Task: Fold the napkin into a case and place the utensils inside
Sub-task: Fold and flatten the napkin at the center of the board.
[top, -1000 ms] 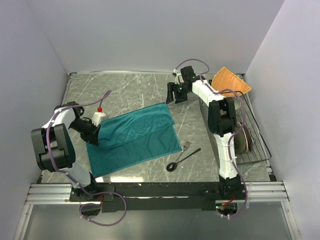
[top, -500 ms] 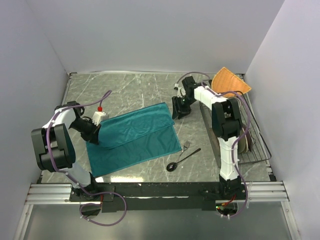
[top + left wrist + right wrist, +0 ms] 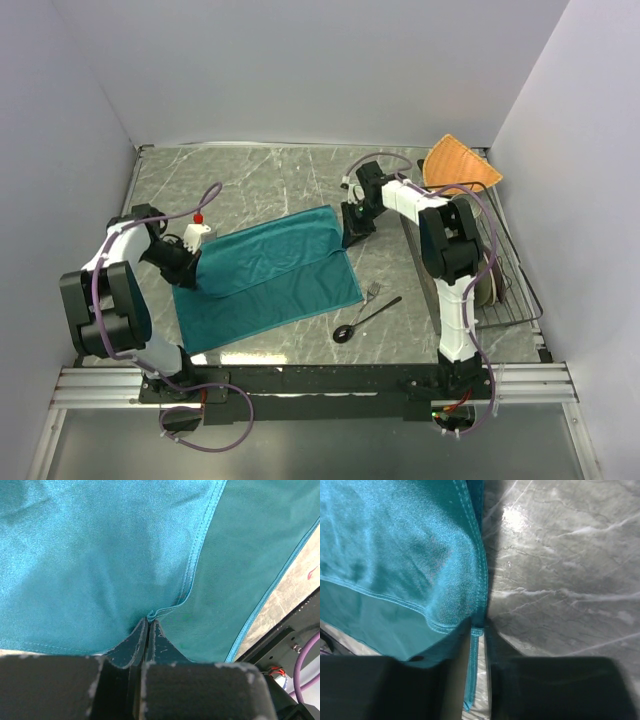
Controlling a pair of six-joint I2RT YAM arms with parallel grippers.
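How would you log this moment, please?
left pincer: shut on teal cloth napkin | right pincer: straddling napkin edge | napkin: partly folded

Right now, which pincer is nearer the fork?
Right. The right pincer is at the napkin's right edge, just beyond the fork; the left pincer pinches the napkin's left edge.

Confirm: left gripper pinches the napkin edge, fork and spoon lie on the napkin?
No. The left gripper does pinch the napkin edge, but the fork and spoon lie on the bare table beside it; the top view shows it.
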